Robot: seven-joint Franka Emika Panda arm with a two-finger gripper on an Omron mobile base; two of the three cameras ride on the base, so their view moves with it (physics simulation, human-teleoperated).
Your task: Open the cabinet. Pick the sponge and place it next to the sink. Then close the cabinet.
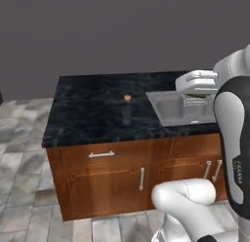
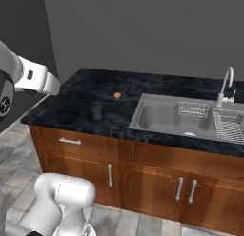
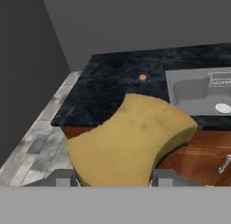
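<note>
- The black marbled stone counter (image 3: 113,90) lies well below and ahead; a release up here would drop the load onto the grey tiled floor (image 3: 40,142), short of the target.
- The rectangular grey steel sink (image 3: 198,94) sits to the right; overshooting could tip the block into the basin, not beside it.
- The chunky yellow notched sponge (image 3: 133,144) sits clamped between the gripper (image 3: 113,178) fingers; being soft, it may slip.
- The small round orange ball (image 3: 142,77) and dark grey cup (image 2: 97,110) could be knocked.
</note>
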